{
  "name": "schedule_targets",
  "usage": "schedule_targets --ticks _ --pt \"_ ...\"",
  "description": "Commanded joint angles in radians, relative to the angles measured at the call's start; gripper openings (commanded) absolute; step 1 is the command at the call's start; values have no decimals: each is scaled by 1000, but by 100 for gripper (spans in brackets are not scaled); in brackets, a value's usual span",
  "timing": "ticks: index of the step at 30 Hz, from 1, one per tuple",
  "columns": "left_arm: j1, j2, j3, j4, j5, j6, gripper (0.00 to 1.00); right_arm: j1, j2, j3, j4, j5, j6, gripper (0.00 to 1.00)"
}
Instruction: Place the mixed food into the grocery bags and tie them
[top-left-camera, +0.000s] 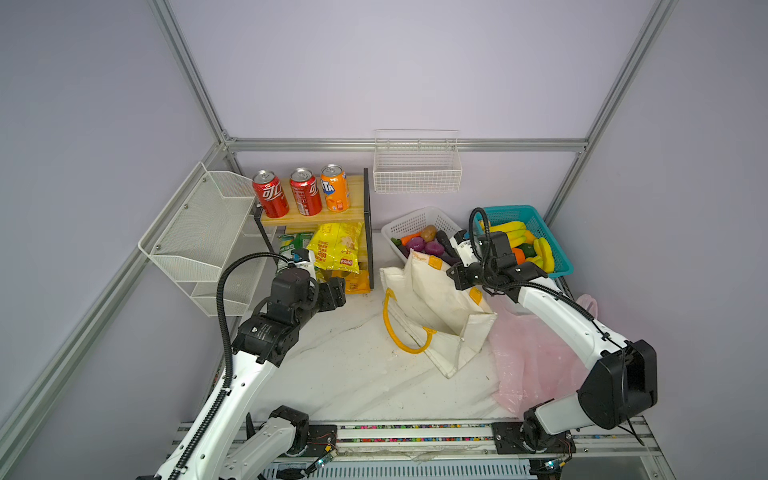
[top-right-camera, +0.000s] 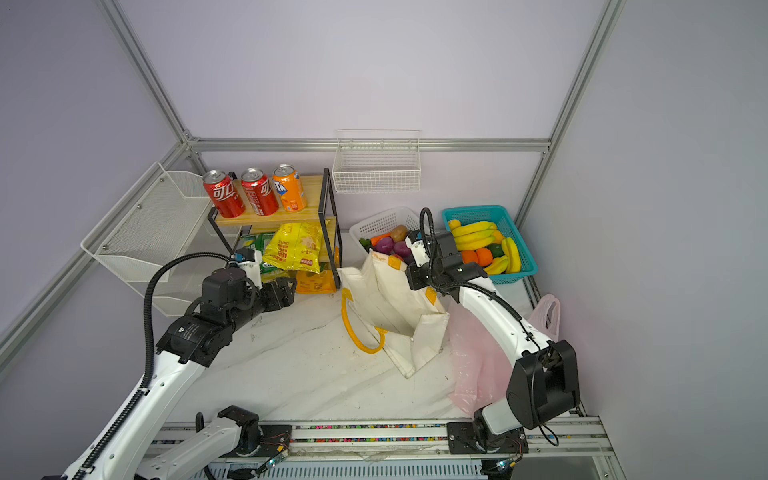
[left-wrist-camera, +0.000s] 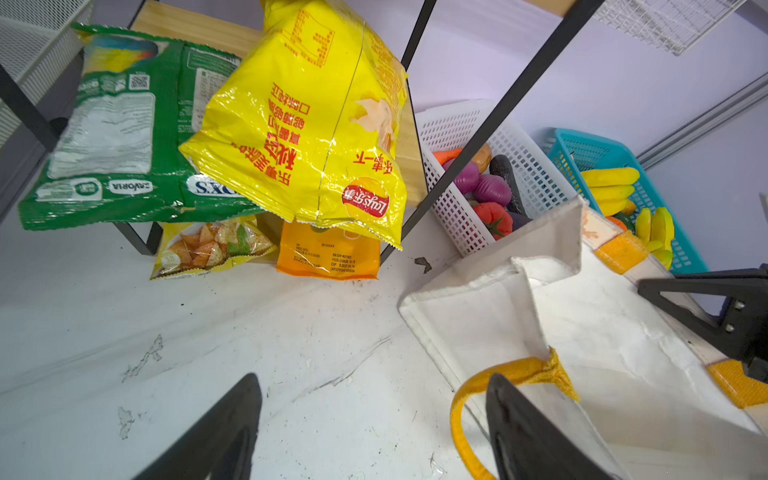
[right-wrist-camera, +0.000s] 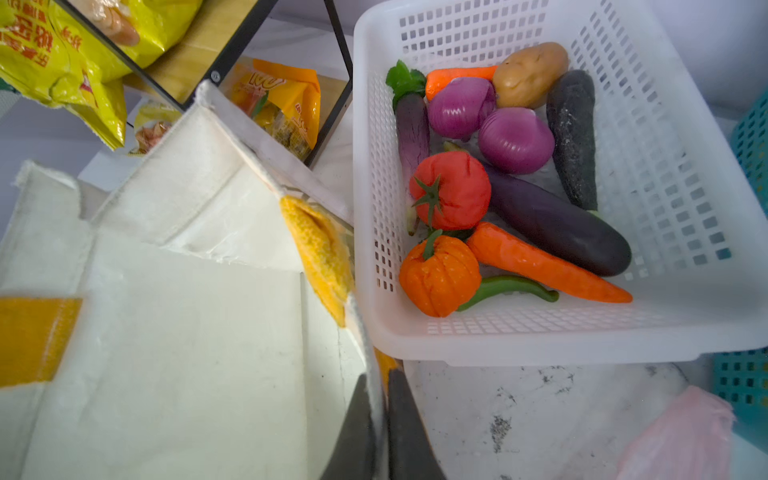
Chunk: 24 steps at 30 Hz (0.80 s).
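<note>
Both top views show the marbled tabletop (top-left-camera: 332, 374) bare at its middle. The cream canvas tote (top-left-camera: 440, 307) stands open, touching the flat pink plastic bag (top-left-camera: 536, 357). The yellow crisp packet (top-left-camera: 336, 245) overhangs the wooden rack (top-left-camera: 356, 199); the orange soda can (top-left-camera: 334, 189) stands on top. The right end effector (right-wrist-camera: 380, 386) pinches the tote's rim, and the left end effector (left-wrist-camera: 374, 386) hangs spread over bare tabletop.

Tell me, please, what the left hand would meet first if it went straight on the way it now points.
Probably the small orange snack packet under the shelf; the open left hand points at it, though depth is unclear.
</note>
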<state>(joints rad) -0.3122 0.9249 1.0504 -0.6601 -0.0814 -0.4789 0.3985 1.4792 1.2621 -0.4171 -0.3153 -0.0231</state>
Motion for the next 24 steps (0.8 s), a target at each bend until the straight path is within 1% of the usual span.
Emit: schedule_targets --ticks 1,4,7,10,13,16,19,22,24 --pt "8 -17 -56 81 36 -24 83 9 -17 -36 169 -72 152 0" --pt "9 -7 -91 84 28 -28 83 10 -19 -64 225 -58 176 0" --pt "9 -7 -119 98 57 -50 83 10 -14 -68 240 -41 176 0" --pt "9 -21 -75 106 51 -25 83 10 -2 -65 246 -52 167 0" --pt "13 -6 57 75 12 59 83 10 4 -55 246 -60 150 0" --pt "34 64 226 10 9 131 83 10 9 -50 253 -70 144 0" --pt "42 163 389 -35 53 174 82 10 15 -52 261 -86 146 0" --pt "41 278 561 -77 105 182 79 12 17 -59 264 -91 143 0" --pt "39 334 642 -81 118 174 76 11 16 -60 262 -92 138 0"
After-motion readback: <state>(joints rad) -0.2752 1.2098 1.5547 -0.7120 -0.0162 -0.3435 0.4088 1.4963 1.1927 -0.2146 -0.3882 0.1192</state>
